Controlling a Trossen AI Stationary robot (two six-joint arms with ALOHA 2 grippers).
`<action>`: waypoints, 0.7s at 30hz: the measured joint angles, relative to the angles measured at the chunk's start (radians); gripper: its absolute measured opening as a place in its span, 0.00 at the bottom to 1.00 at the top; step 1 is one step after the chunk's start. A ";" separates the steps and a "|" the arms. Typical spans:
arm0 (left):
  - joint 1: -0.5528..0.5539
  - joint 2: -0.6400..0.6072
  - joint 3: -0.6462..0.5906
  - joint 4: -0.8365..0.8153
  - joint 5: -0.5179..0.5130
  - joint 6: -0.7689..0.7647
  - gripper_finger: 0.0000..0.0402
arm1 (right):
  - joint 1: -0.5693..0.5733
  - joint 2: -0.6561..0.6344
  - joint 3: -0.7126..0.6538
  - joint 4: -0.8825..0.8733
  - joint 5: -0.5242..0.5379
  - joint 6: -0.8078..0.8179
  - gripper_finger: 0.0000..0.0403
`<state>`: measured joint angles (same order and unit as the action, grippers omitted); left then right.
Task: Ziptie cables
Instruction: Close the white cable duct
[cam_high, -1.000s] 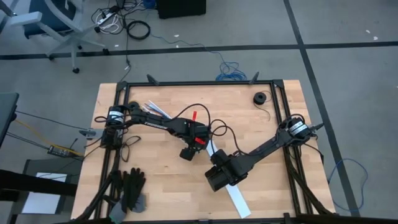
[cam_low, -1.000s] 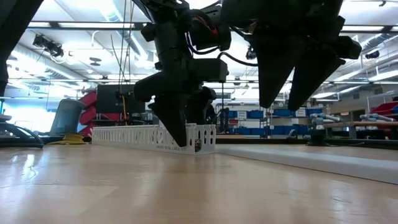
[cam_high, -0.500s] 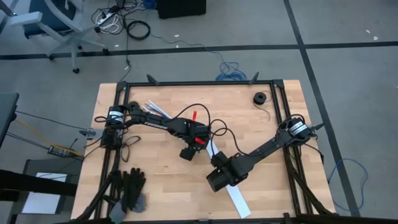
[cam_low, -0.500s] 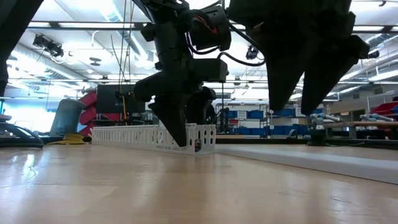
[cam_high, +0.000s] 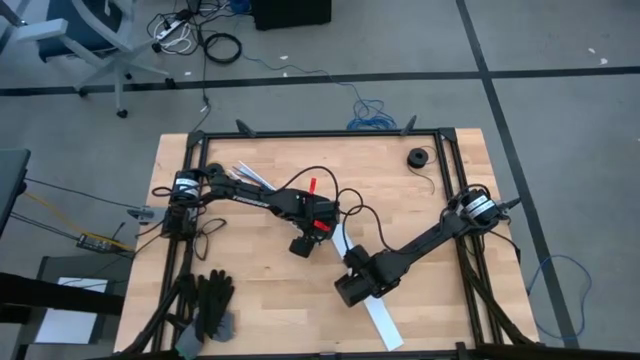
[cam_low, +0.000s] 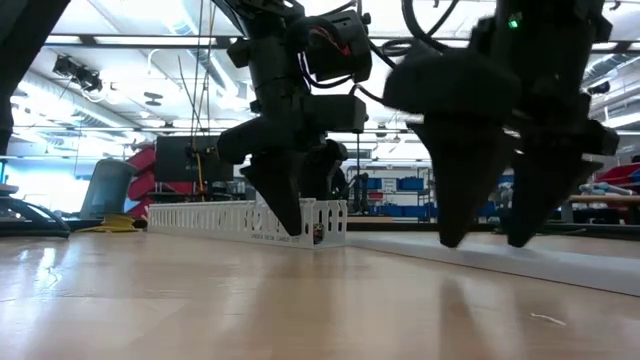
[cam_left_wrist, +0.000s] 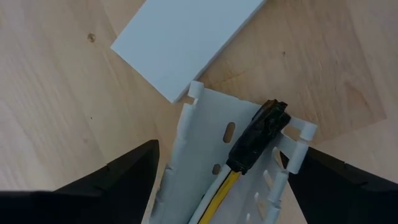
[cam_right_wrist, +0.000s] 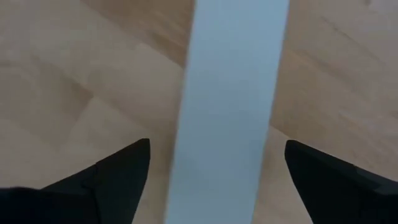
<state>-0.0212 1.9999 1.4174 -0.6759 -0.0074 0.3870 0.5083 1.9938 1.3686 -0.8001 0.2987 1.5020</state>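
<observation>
The white slotted channel (cam_left_wrist: 199, 155) lies on the table with the cables (cam_left_wrist: 219, 190) in it, yellow and white wires ending in a dark plug (cam_left_wrist: 258, 140). My left gripper (cam_left_wrist: 230, 149) stands open over the channel's end, pointing steeply down, one finger at each side wall. A flat white strip (cam_right_wrist: 230, 93) lies beside the channel's end and runs toward the table's near edge. My right gripper (cam_right_wrist: 217, 149) stands open just above this strip (cam_low: 520, 262), one finger on each side of it. My left gripper has a finger beside each outer wall of the channel (cam_left_wrist: 177, 162), close to its end, coming from above. Whether the fingers touch the walls I cannot tell. The channel rests flat on the table.
Black gloves (cam_high: 210, 305) lie at the near left corner. A black tape roll (cam_high: 417, 157) sits at the far right, and thin white strips (cam_high: 250, 175) lie at the far left. Dark frame rails (cam_high: 320, 133) edge the table.
My right gripper has come down toward the flat white strip, its fingertips now just above it, and has opened wider while turning a little. My left gripper, the channel and the cables have kept still.
</observation>
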 joint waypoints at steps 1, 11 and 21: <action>0.000 0.000 0.000 0.000 0.000 0.000 0.78 | 0.000 0.000 -0.008 -0.001 -0.005 0.007 0.88; 0.000 0.000 0.000 0.010 0.000 0.001 0.78 | -0.001 -0.004 -0.055 0.049 -0.029 0.023 0.81; 0.000 0.000 0.000 0.034 0.000 0.003 0.78 | -0.001 -0.003 -0.055 0.019 -0.052 -0.006 0.50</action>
<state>-0.0215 1.9999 1.4174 -0.6416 -0.0074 0.3900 0.5076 1.9903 1.3141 -0.7808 0.2470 1.4958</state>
